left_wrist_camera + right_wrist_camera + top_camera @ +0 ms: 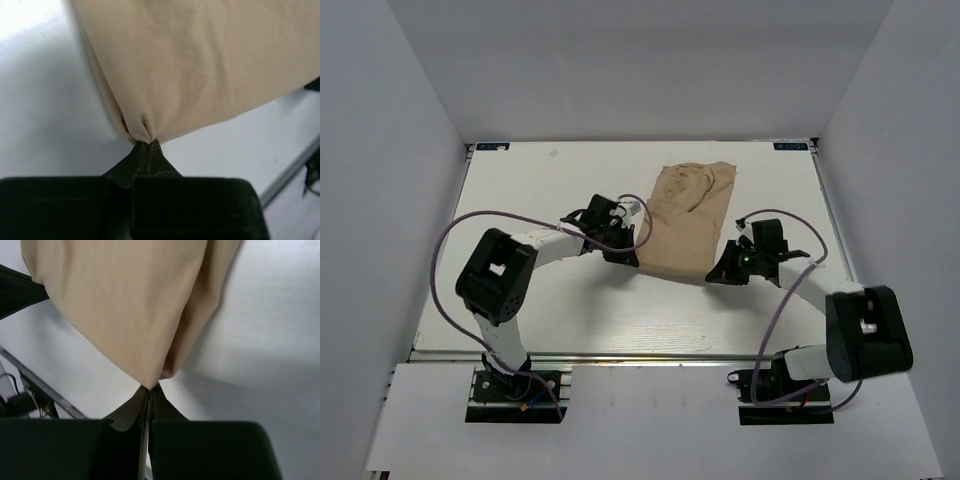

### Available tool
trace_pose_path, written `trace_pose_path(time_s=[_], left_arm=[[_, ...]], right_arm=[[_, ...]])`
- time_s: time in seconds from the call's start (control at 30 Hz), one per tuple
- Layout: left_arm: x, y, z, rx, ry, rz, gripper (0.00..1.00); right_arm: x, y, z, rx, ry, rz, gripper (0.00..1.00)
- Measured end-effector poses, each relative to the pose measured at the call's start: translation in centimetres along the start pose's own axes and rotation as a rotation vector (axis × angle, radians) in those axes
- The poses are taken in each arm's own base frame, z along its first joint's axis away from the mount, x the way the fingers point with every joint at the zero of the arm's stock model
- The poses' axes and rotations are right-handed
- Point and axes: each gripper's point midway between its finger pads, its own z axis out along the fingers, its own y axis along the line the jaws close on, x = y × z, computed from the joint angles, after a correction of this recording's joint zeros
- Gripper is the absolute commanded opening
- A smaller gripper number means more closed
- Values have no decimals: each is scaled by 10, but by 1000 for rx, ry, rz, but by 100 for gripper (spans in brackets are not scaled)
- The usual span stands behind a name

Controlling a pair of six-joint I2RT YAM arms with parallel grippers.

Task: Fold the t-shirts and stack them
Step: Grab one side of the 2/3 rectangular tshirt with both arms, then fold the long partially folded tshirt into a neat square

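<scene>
Mid-fold, the left gripper [146, 146] and right gripper [150, 389] each pinch shut on a near corner of the t-shirt [685, 225], which stretches away ahead of them, apparently narrowed lengthwise, final folds and stacking yet to come.

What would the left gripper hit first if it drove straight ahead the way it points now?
The tan t-shirt: the left gripper pinches its corner, jaws shut, and the fabric fills the line ahead as far as the wrist view shows.

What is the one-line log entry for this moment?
left gripper: shut on t-shirt | right gripper: shut on t-shirt | t-shirt: near corners pinched, rest lying on table
</scene>
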Motion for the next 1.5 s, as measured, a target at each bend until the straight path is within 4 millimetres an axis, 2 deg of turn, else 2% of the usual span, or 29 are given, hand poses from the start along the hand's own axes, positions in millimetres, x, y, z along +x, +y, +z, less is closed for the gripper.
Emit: trace_pose_path(time_s=[0.1,0.17,0.33,0.4,0.47,0.53,0.63,0.77,0.93,1.17,1.3,1.5], left_arm=[[19,-20,-26,32,46,4,0],[23,-34,-41,59,74,10,0],[12,-64,-72,121,116,15,0],[4,-72,-80,138,111,26,0],[-6,-79,-87,152,100,36,0],[-21,-86,-93,162,77,46,0],[-55,-93,-102,158,4,71,0],[-96,-94,-110,116,-105,94,0],[-146,-93,-100,67,-196,103,0],[-195,-71,-59,29,-218,82,0],[-211,-54,-37,18,-218,66,0],[-225,-39,-28,34,-240,55,0]], right_arm=[[12,11,-28,8,25,-60,0],[18,18,-44,10,51,-83,0],[36,38,-71,-54,109,-131,0],[36,40,-78,-52,114,-154,0],[28,45,-83,-41,109,-173,0],[11,51,-85,-35,82,-195,0],[-23,59,-87,-17,28,-203,0],[-57,56,-88,14,-37,-180,0],[-86,52,-92,21,-109,-137,0],[-125,53,-96,-5,-180,-114,0],[-147,50,-92,-22,-200,-100,0],[-184,45,-87,-57,-227,-95,0]])
